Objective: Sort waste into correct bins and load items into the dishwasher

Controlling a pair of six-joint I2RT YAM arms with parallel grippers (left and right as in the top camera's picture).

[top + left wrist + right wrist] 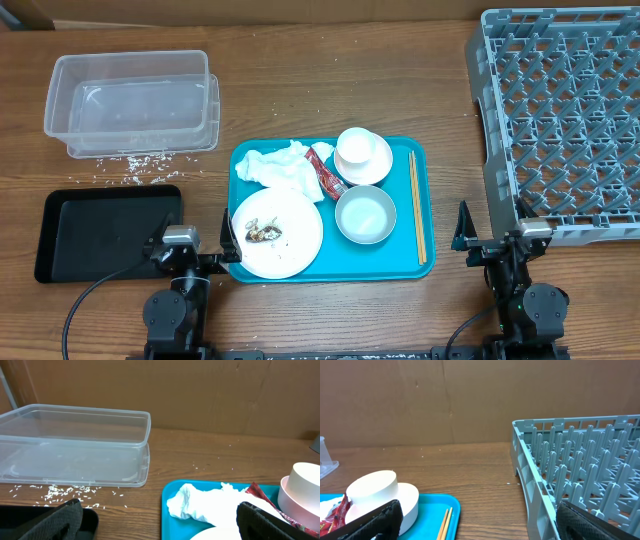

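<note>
A teal tray (pixel 425 215) holds a white plate (pixel 295 235) with brownish food scraps (pixel 263 234), a crumpled white tissue (pixel 275 165), a red wrapper (pixel 325 170), an upturned white bowl (pixel 362 155), an upright white bowl (pixel 365 214) and chopsticks (pixel 417 205). The clear tub (pixel 130 100) is at the back left with loose rice (pixel 135 162) before it. The black tray (pixel 100 232) lies at the front left. The grey dish rack (pixel 560 120) is at the right. My left gripper (pixel 160 522) is open over the tray's left edge, near the white plate. My right gripper (pixel 477 520) is open between tray and rack (pixel 580 460).
A brown cardboard wall stands behind the wooden table (pixel 330 80). A cardboard box corner (pixel 25 12) shows at the back left. The chopsticks (pixel 445 522) and upturned bowl (pixel 382 495) appear left in the right wrist view; the tub (pixel 75 445) fills the left of the left wrist view.
</note>
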